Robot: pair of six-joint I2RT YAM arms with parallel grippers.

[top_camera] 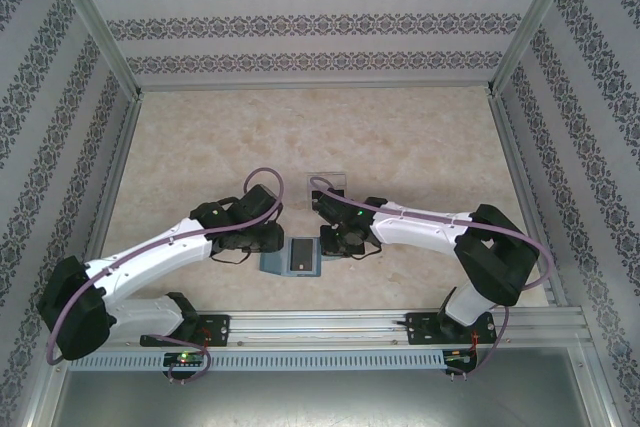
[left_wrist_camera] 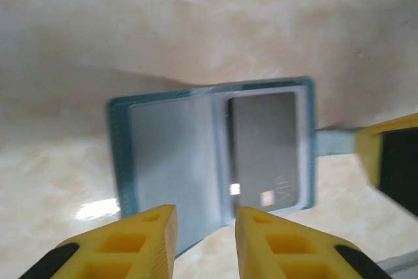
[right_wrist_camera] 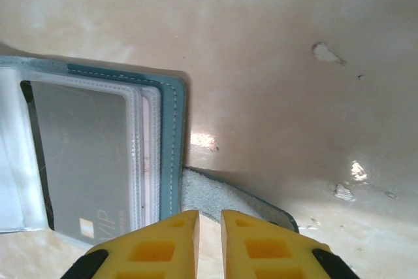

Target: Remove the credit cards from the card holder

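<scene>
One dark card (left_wrist_camera: 264, 151) sits in the card holder (left_wrist_camera: 163, 161). In your left wrist view it lies behind a see-through pocket on the holder's right half. It has a small gold square and the letters VIP near its bottom end.

Look at your right wrist view and you see the thin pink edge of a pale card (right_wrist_camera: 150, 161), tucked just right of the dark one. Both cards are inside the holder.

The holder lies open and flat on the table (top_camera: 400, 147). In the top view it is at the lower middle, between the two claws.

A soft grey-blue flap (right_wrist_camera: 215, 197) sticks out from the holder's right side. Its end reaches the tips of your right gripper (right_wrist_camera: 209, 217). Those jaws are nearly together, and you cannot tell if they pinch the flap.

Your left gripper (left_wrist_camera: 206, 217) has a gap between its yellow fingers. It hangs over the upper left corner of the holder and holds nothing.

A clear box (top_camera: 325, 184) sits on the table just above the holder in the top view.
</scene>
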